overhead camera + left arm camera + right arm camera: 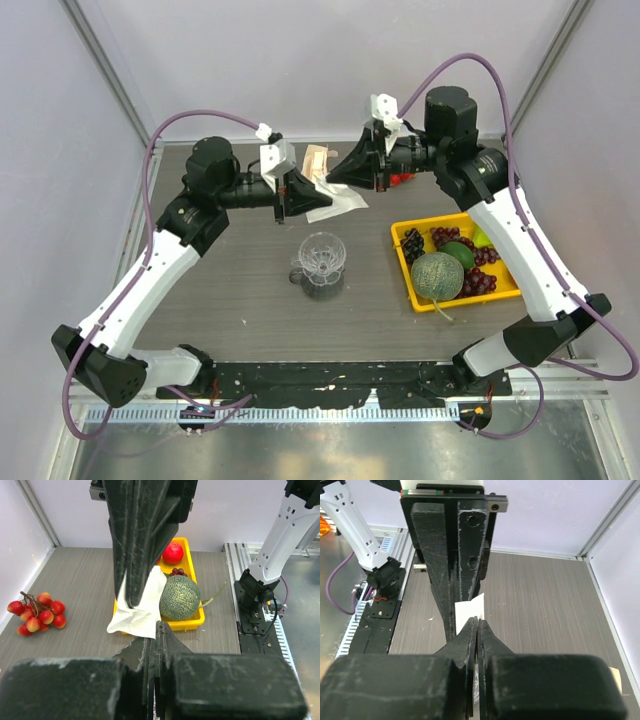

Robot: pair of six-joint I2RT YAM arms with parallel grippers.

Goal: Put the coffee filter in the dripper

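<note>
The coffee filter (336, 205), a crumpled white paper, hangs above the table between my two grippers. My left gripper (298, 196) is shut on its left edge. The right gripper (333, 178) is shut on its upper left part. In the left wrist view the filter (142, 611) droops from the right arm's fingers (137, 555) down to my left gripper (157, 629). The right wrist view shows the filter (468, 611) pinched at my right gripper (477, 623). The clear ribbed dripper (322, 252) sits on a glass cup just in front of the filter, below it.
A yellow tray (401, 262) at the right holds a melon (437, 276), dark grapes (478, 272) and a red fruit (172, 553). A beige filter pack (317, 160) lies at the back. A bunch of cherries (37, 612) lies on the table.
</note>
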